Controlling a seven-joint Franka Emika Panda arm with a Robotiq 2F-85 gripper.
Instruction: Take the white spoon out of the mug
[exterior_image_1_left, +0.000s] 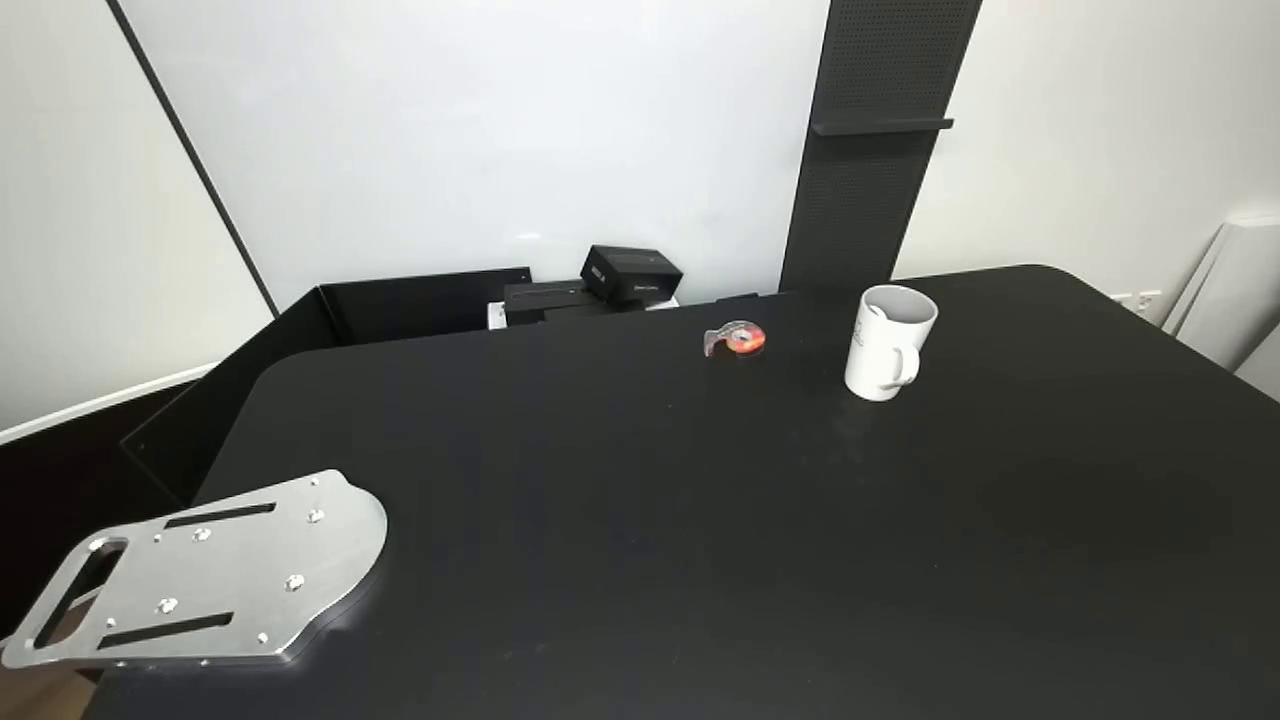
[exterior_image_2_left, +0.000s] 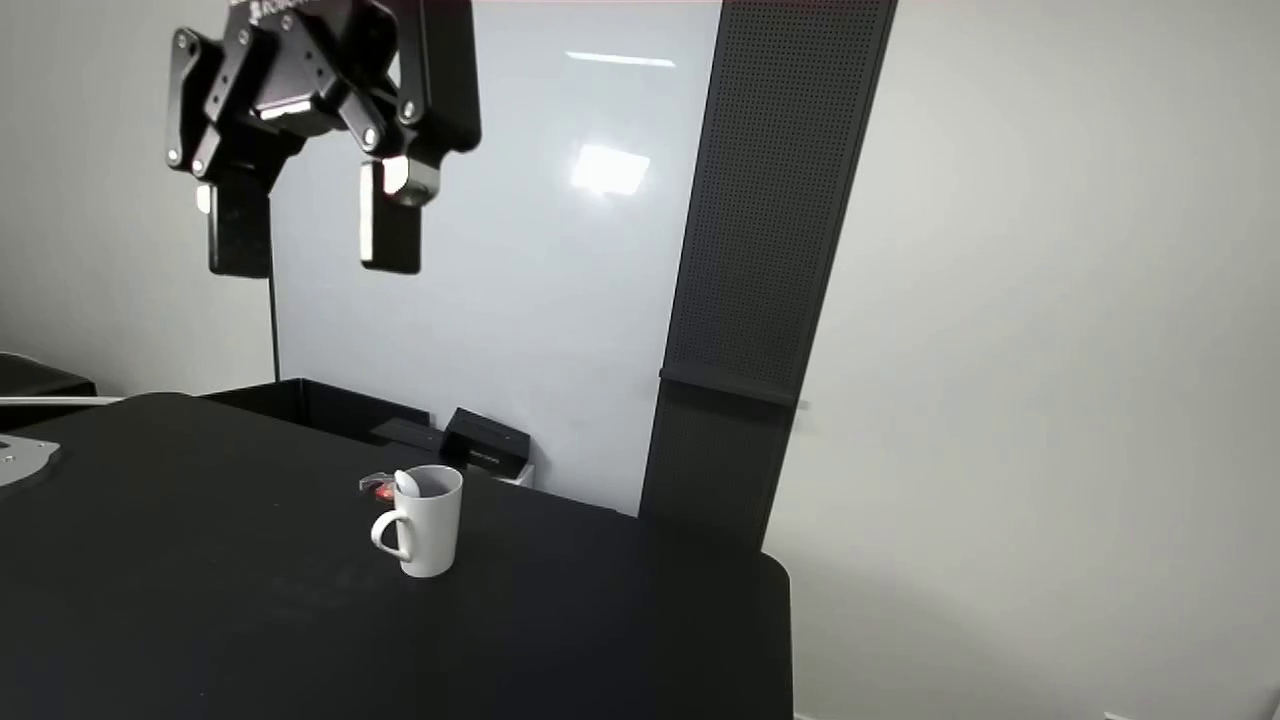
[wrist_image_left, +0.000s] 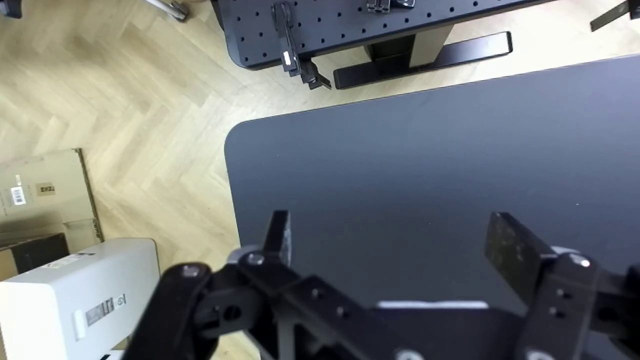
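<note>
The white mug (exterior_image_1_left: 872, 358) stands upright on the black table; it also shows in an exterior view (exterior_image_2_left: 432, 530) with its handle to the left. The white spoon (exterior_image_2_left: 406, 484) stands in the mug, its end rising a little above the rim; only a small part of the spoon (exterior_image_1_left: 877, 311) shows inside the rim, and the rest is hidden in the mug. My gripper (exterior_image_2_left: 315, 268) is open and empty, high above the table and apart from the mug. In the wrist view my gripper (wrist_image_left: 390, 220) has widely spaced fingers over bare tabletop; mug and spoon are out of that view.
A red and clear tape dispenser (exterior_image_1_left: 742, 338) lies near the mug. A silver metal plate (exterior_image_1_left: 250, 565) sits at the table's left end. Black boxes (exterior_image_1_left: 632, 272) lie beyond the back edge. The wrist view shows the table edge (wrist_image_left: 400, 97) and a perforated bench (wrist_image_left: 345, 25).
</note>
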